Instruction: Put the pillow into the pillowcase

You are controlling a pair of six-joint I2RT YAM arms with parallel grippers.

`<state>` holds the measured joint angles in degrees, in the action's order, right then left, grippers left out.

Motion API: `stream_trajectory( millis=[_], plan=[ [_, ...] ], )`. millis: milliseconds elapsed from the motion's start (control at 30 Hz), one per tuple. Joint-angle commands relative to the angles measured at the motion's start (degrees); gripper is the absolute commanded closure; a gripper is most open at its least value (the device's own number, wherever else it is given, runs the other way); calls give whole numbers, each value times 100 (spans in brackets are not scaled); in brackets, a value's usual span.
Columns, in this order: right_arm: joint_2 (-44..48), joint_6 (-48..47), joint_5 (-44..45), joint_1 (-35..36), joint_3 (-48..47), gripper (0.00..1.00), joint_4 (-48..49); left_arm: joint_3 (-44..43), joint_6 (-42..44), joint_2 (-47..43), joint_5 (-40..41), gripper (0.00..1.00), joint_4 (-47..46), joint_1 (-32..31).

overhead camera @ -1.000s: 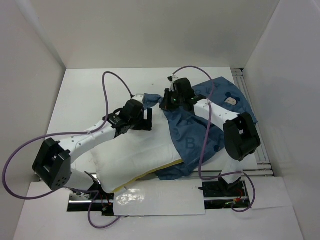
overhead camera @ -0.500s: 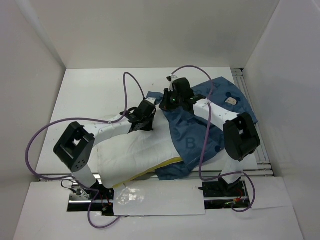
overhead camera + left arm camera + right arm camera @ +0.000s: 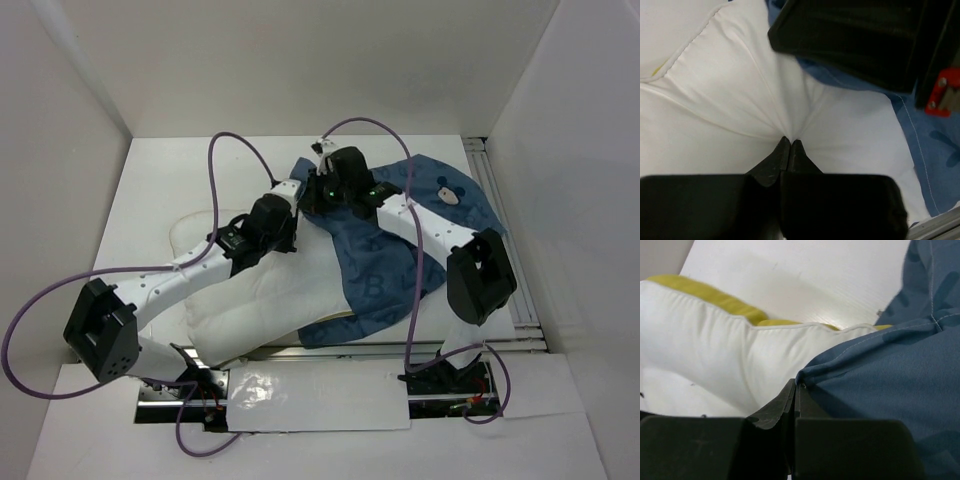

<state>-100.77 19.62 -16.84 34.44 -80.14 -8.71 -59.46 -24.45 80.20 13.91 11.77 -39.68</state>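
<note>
The white pillow (image 3: 265,290) lies across the middle of the table, with its right end inside the blue pillowcase (image 3: 390,270). My left gripper (image 3: 292,228) is shut on a pinch of the pillow's white fabric (image 3: 715,100), and creases fan out from its tips (image 3: 790,140). Just beyond it, my right gripper (image 3: 310,200) is shut on the pillowcase's hem (image 3: 890,380) at the mouth. The hem lies against the pillow (image 3: 705,355), whose yellow trim shows along the top. The right gripper's black body fills the upper right of the left wrist view.
White walls enclose the table (image 3: 170,180) on three sides. A metal rail (image 3: 490,190) runs along the right edge, and another (image 3: 520,345) lies near the front. Purple cables loop above both arms.
My left gripper has gone from open to shut on the pillow. The left arm swung in and back. My right gripper has drawn the pillowcase's mouth further left over the pillow.
</note>
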Motion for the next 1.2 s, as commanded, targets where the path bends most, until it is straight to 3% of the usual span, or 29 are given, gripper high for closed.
stream_trajectory(
  millis=[0,167,367,667,767,800,833,867,933,967,1000,1067,1100,1167],
  plan=[
    [40,-28,-881,405,-291,100,-184,-470,203,-49,-2,100,-1229,-31],
    [-145,86,-1180,406,-590,100,-368,144,441,-653,-310,100,-2064,-136],
    [-969,226,-1304,406,-1126,100,-763,67,546,-840,58,100,-2240,-136],
    [-1604,341,-1788,459,-1391,100,-633,-268,82,327,129,100,-2012,408],
    [-1533,341,-1500,459,-1390,89,-632,-582,-402,854,235,100,-1802,680],
    [-1464,341,-1393,380,-1390,83,-736,-767,-533,987,113,97,-1566,759],
    [-1463,341,-1296,327,-1390,71,-816,-943,-639,1101,-27,85,-1007,882],
    [-1393,341,-1104,266,-1390,66,-886,-1127,-640,1181,-194,65,-862,883],
    [-1227,428,-980,-84,-1312,57,-940,-964,-449,1051,-126,42,-860,814],
    [-1226,429,-979,-86,-1311,50,-940,-962,-360,1050,-30,42,-861,813],
    [-1052,499,-979,-182,-1311,42,-940,-771,-281,937,-29,32,-861,726],
    [-866,499,-1041,-446,-1136,31,-878,-567,-131,559,268,24,-747,568],
    [-648,499,-1041,-516,-1136,16,-878,-375,-70,427,400,15,-659,515],
    [-427,447,-927,-622,-1074,5,-939,-190,-16,-28,603,12,-431,383]
  ],
)
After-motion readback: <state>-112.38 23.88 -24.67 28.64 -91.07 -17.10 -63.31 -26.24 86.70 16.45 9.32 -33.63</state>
